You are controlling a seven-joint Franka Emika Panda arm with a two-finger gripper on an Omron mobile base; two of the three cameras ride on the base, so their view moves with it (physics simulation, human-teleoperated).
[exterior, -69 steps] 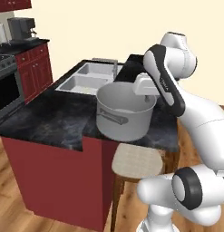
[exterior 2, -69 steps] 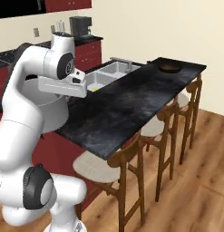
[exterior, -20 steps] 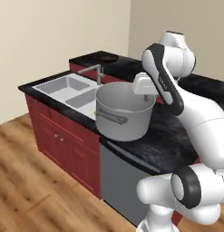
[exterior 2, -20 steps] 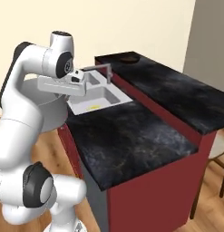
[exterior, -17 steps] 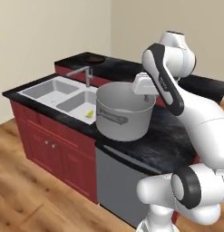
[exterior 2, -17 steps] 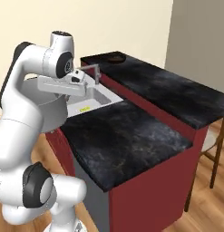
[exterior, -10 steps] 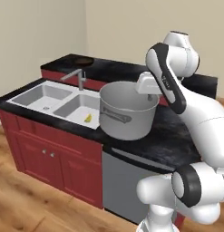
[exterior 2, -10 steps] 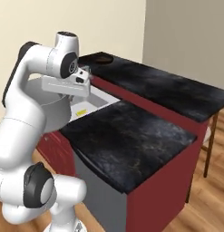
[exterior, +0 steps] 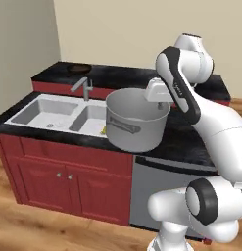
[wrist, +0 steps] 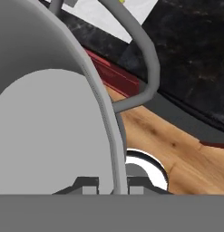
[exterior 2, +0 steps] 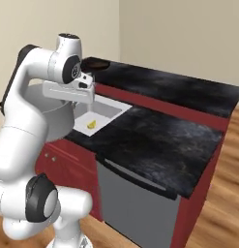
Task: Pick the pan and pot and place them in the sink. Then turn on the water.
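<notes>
One pot [exterior: 136, 126] in clamped gripper [wrist: 111, 183]

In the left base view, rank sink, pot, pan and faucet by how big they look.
1. sink, widest on screen
2. pot, held close to the camera, so it may look larger than it is
3. pan, far back
4. faucet, about level with the pan; unsure

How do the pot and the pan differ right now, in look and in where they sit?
The pot is tall, grey and cylindrical; the pan is low, dark and shallow. The pot is held up by the gripper, clamped on its rim, beside the sink; the pan rests on the back counter behind the faucet. Both are round cookware, neither yet in the sink.
</notes>
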